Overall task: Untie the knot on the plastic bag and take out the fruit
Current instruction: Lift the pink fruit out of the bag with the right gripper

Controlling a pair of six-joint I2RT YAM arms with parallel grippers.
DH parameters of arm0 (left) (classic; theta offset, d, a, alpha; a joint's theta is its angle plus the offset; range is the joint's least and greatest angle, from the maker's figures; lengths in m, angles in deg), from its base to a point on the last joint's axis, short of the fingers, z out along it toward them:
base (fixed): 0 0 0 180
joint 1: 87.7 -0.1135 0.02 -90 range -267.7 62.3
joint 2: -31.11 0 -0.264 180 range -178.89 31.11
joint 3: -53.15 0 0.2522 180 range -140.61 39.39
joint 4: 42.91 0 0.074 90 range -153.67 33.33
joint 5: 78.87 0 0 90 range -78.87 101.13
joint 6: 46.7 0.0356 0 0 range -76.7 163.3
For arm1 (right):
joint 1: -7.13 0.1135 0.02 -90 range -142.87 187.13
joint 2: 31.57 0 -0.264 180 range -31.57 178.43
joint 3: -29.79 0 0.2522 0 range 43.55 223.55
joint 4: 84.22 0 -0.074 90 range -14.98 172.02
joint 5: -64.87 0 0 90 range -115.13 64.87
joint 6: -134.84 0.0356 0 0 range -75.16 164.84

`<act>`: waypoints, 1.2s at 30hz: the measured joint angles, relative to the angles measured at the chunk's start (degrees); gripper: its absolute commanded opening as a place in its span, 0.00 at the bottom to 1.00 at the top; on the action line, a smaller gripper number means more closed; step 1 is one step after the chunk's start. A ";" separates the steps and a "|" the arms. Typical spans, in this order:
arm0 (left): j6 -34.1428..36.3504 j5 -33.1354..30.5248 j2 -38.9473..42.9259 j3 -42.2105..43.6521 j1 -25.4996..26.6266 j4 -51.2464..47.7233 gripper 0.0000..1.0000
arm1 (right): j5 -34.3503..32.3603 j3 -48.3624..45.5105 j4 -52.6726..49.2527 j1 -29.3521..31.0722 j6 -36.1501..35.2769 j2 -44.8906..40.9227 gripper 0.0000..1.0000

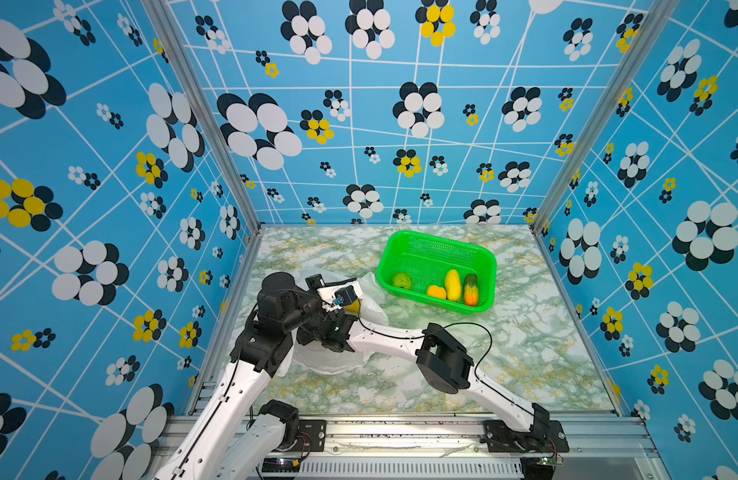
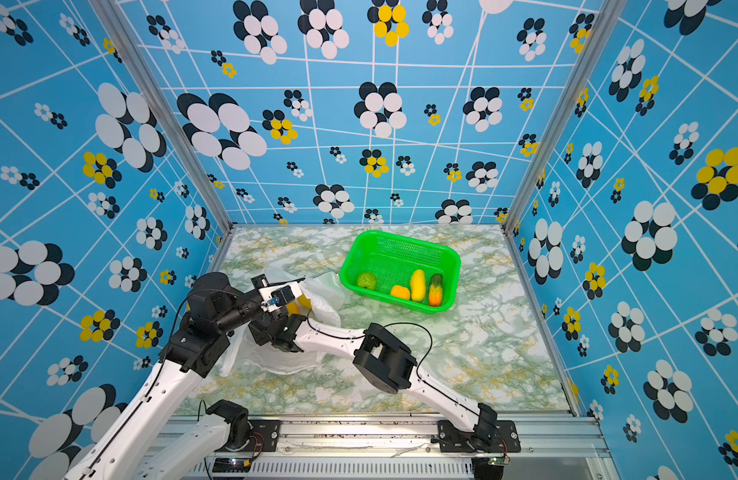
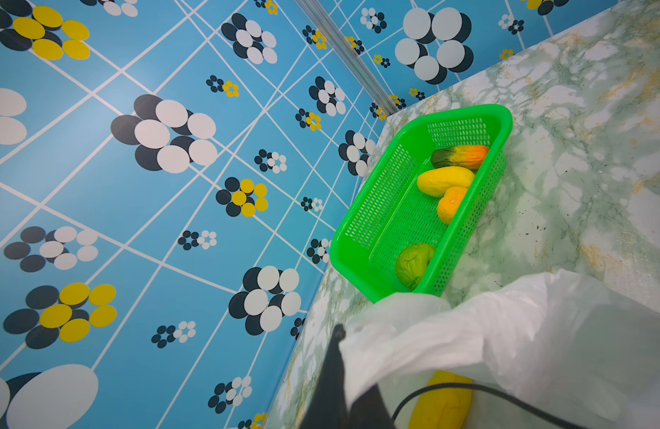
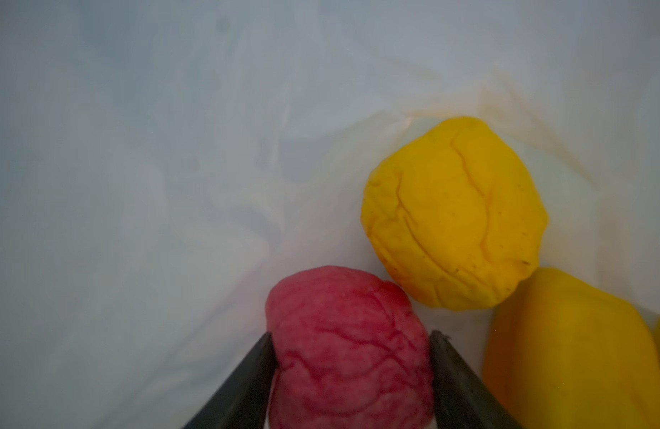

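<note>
The white plastic bag (image 1: 373,291) lies crumpled at the table's left-centre, its mouth open; the knot is out of view. My left gripper (image 3: 339,334) is shut on the bag's edge (image 3: 469,334) and holds it up. My right gripper (image 4: 353,334) is inside the bag, hidden in both top views under the left arm. Its fingers press both sides of a pink-red bumpy fruit (image 4: 339,304). Beside that lie a round yellow fruit (image 4: 454,211) and a yellow-orange one (image 4: 570,353). A yellow fruit (image 1: 353,306) shows at the bag's mouth.
A green mesh basket (image 1: 438,239) stands at the back right, next to the bag. It holds several fruits: a green round one (image 1: 402,281), an orange one (image 1: 436,292), a yellow one (image 1: 452,284) and a green-orange one (image 1: 470,289). Patterned walls enclose three sides.
</note>
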State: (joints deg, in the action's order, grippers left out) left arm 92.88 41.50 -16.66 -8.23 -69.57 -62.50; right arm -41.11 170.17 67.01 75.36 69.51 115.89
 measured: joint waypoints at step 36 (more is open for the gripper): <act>-0.74 -4.57 -0.94 -0.07 -0.02 -0.02 0.00 | -2.75 -52.15 6.51 4.76 -3.43 -44.28 0.30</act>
State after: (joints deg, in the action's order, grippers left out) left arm 92.14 36.94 -17.60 -8.29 -69.59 -62.52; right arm -43.87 118.02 73.53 80.12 66.07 71.61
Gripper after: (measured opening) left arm 0.040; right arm 0.505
